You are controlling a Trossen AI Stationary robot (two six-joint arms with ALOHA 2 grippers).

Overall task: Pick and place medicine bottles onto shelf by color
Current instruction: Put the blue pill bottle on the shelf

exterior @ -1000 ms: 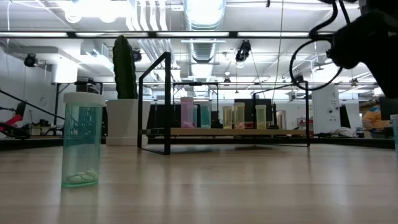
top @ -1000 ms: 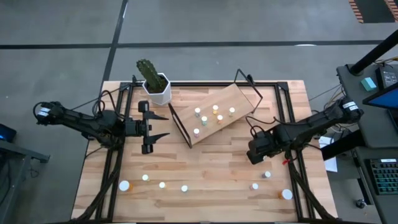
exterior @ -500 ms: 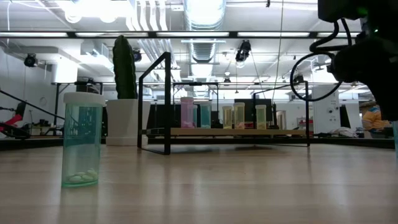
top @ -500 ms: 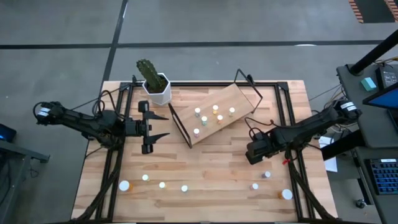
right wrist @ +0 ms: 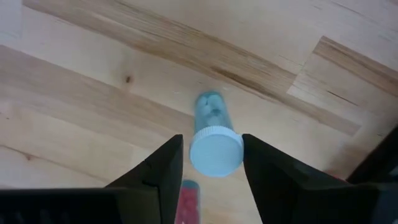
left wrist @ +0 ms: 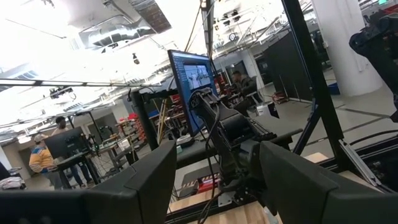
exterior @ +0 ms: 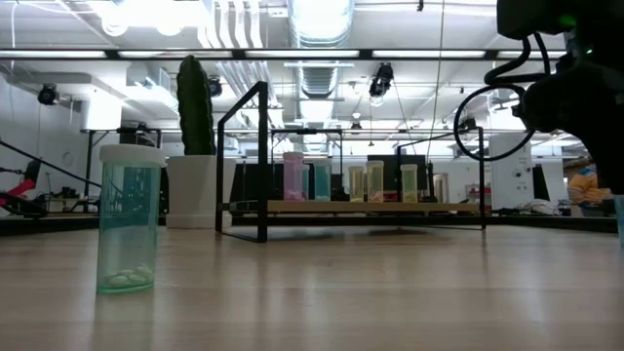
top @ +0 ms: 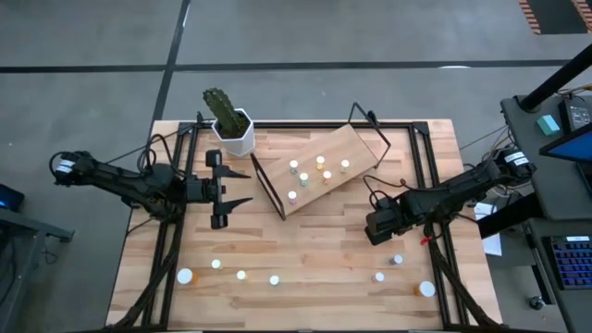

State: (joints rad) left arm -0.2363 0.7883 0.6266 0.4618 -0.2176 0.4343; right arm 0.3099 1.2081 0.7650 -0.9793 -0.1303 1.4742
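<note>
The right hand [right wrist: 211, 155] points down over a white-capped teal bottle [right wrist: 214, 148] standing on the surface [top: 314, 250]. Its 2 fingers [right wrist: 158, 171] flank the cap closely, on both sides; whether they touch it I cannot tell. In the high view this hand [top: 382, 227] sits right of centre, just off the shelf's near right corner.

The shelf [top: 356, 146] is a light-wood board on a black wire frame, tilted and turned at an angle, at the surface's far middle. 6 small bottles stand on it in 2 rows, with white caps. From the low view they read as pink, teal and yellowish tubes.

More bottles stand along the near edge: 4 on the left, 3 on the right. The nearest one in the low view [exterior: 128, 218] is teal with a white cap and has a few white pills at its bottom.

The left hand [top: 226, 189] hovers left of the shelf, fingers partly open and empty.

A white pot with a cactus [top: 231, 125] stands at the far left. The surface is pale planks on a grey floor. Beyond lie white ducts, ceiling lights, monitors and people at desks.
</note>
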